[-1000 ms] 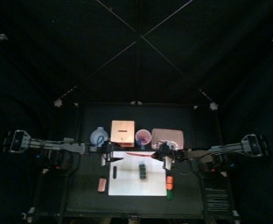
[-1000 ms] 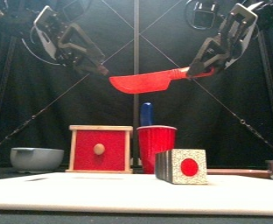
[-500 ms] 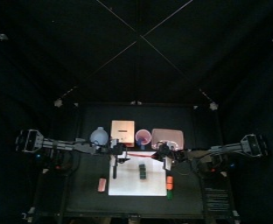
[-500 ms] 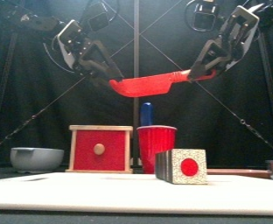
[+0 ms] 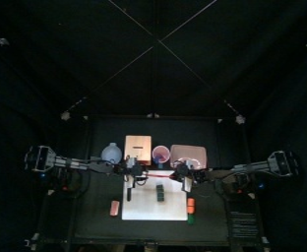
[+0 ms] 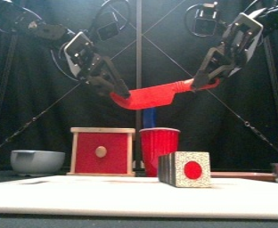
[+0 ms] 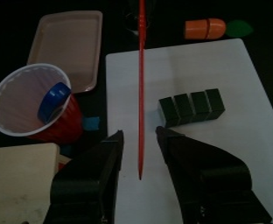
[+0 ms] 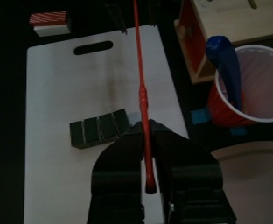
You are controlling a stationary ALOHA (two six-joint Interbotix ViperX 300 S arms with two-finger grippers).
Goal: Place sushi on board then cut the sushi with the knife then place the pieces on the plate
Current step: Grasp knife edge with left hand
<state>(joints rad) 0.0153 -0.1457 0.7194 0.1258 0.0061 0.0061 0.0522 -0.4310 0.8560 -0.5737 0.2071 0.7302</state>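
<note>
Right gripper [image 6: 206, 82]: jaws clenched on the handle of the red toy knife [image 6: 163, 91], which is held in the air above the table with the blade pointing left.

Left gripper [image 6: 118, 89]: at the blade tip. Its jaws are spread with the blade edge between them, and no contact is visible.

Sushi roll [image 6: 185, 168]: four segments in a row on the white cutting board [image 6: 94, 191], right of centre, below the knife.

Red cup [image 6: 159, 150] holding the blue knife [image 6: 150, 116]: just behind the roll.

Pink tray [image 7: 66, 39]: at the board's far side.
</note>
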